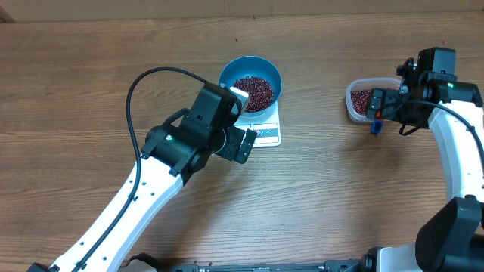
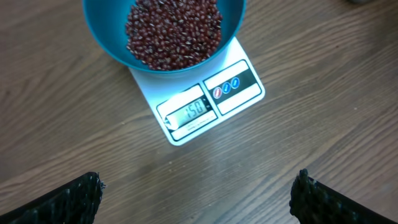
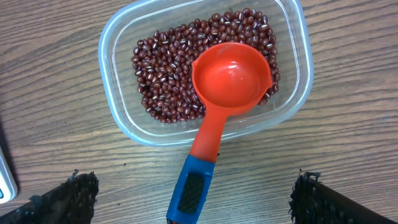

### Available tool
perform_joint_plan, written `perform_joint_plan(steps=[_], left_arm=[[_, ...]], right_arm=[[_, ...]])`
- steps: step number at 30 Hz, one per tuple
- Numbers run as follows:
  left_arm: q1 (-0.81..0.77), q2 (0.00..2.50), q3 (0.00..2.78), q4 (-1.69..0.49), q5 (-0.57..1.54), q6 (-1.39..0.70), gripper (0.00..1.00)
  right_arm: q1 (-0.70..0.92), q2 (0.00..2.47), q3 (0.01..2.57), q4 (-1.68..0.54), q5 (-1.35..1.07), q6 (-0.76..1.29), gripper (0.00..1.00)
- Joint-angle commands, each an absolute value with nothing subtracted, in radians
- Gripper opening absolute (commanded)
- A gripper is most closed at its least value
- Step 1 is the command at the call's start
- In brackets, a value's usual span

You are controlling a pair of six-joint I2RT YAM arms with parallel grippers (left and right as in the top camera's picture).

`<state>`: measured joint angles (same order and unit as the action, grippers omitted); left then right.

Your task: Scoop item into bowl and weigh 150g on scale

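Left claw (image 2: 199,198) spread wide, empty, above scale (image 2: 244,93). Blue bowl (image 2: 107,45) sits on scale, beans (image 2: 174,31) heaped inside. Right claw (image 3: 193,200) spread, empty, over clear tub (image 3: 118,115); red scoop (image 3: 231,76) lies on tub's beans, handle over rim.

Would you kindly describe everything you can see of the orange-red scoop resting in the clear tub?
The scoop looks like glossy orange-red plastic. It has a round, empty cup and a tapering neck that runs into a blue handle with a dark ribbed inset. It lies cup-up on the beans inside the clear tub. Its neck crosses the tub's near rim and its handle sticks out over the wooden table. Nothing grips it.
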<state>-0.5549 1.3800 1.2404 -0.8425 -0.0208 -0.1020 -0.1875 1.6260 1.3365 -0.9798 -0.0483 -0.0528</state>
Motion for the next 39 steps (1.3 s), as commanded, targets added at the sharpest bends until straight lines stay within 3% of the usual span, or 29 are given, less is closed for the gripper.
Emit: perform_joint_plan(steps=[1,9,14,39], left_arm=[[-0.557,1.431,1.252,-0.856,0.011,-0.176,1.00],[-0.557,1.689,1.252,-0.835,-0.048,-0.444,1.00],[-0.568,1.808,1.252,-0.763,-0.051,-0.459,1.00],[-0.578,1.804,1.253,-0.730,-0.086,-0.487,1.00]], right_arm=[[-0.186,1.607,1.344,-0.975,-0.054,-0.057,1.00],[-0.186,1.607,1.344,-0.975,-0.054,-0.057,1.00],[-0.186,1.607,1.344,-0.975,-0.054,-0.057,1.00],[-0.186,1.607,1.344,-0.975,-0.054,-0.057,1.00]])
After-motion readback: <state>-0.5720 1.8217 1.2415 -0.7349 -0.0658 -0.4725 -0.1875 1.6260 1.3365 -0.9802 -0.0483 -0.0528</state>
